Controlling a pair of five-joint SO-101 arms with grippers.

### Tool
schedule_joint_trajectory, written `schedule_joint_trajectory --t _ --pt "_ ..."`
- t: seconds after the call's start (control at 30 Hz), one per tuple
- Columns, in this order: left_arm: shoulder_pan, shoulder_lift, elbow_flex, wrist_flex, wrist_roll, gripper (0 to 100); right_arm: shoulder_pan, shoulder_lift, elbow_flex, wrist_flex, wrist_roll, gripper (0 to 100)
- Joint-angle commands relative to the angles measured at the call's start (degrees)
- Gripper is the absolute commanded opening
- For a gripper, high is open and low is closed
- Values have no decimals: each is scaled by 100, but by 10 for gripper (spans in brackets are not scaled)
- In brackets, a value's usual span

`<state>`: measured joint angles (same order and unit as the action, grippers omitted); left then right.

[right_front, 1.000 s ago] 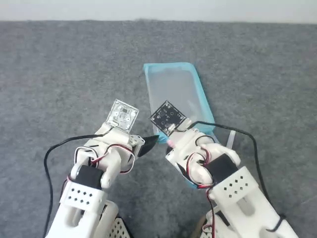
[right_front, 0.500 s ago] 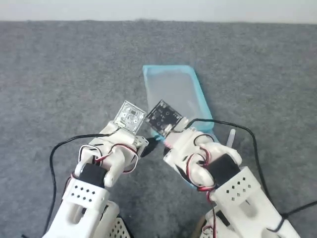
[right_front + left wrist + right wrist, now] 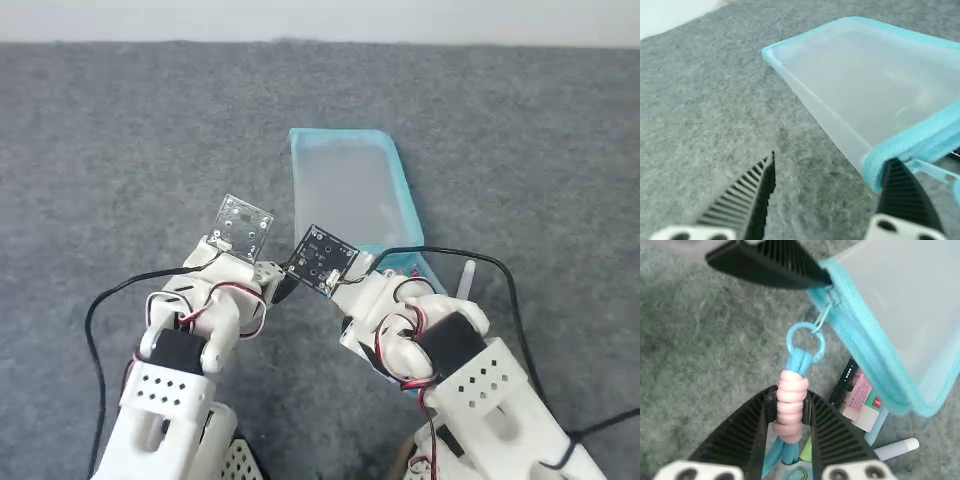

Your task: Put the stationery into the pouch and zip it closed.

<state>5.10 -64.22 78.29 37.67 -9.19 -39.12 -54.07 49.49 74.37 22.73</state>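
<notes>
The translucent pouch (image 3: 350, 190) with blue trim lies flat on the grey felt, also large in the left wrist view (image 3: 865, 85). My right gripper (image 3: 790, 397) is shut on the pink bead of the zipper pull (image 3: 791, 395), whose cord hangs from a blue ring (image 3: 805, 340) at the pouch's near corner. My left gripper (image 3: 831, 165) is open, one finger (image 3: 900, 195) beside that blue corner (image 3: 880, 160), the other over bare felt. Its black finger (image 3: 770, 262) touches the zipper end. A pink eraser (image 3: 859, 396), a black item (image 3: 845, 382) and a white pen (image 3: 896, 449) lie outside the pouch.
Grey felt (image 3: 120, 150) covers the table all around the pouch. The white pen (image 3: 465, 275) lies just right of the pouch's near end, close to the right arm (image 3: 450, 350). The left arm (image 3: 190, 340) sits close beside the pouch. Black cables loop off both arms.
The right arm's wrist has shifted nearer with the zipper pull held. The left arm swung toward the pouch's corner, then eased back a little. The pouch stays put.
</notes>
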Motion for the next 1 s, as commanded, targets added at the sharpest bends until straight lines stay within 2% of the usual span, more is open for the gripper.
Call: schedule_joint_trajectory --t 0.0,0.27,0.53,0.77,0.9,0.97 --pt "-237 70 -22 -308 105 310 84 -207 -264 207 202 6" --pt "-237 70 -13 -308 105 310 1112 -207 -176 242 607 6" --pt "-237 70 -4 -308 105 310 1323 -207 237 189 598 6" --pt "-237 70 4 -308 105 310 2202 -207 255 233 659 6" --pt "-237 70 4 -281 70 310 2273 -207 202 171 624 6" --pt "-193 62 31 -273 53 311 2053 -154 79 119 607 6"
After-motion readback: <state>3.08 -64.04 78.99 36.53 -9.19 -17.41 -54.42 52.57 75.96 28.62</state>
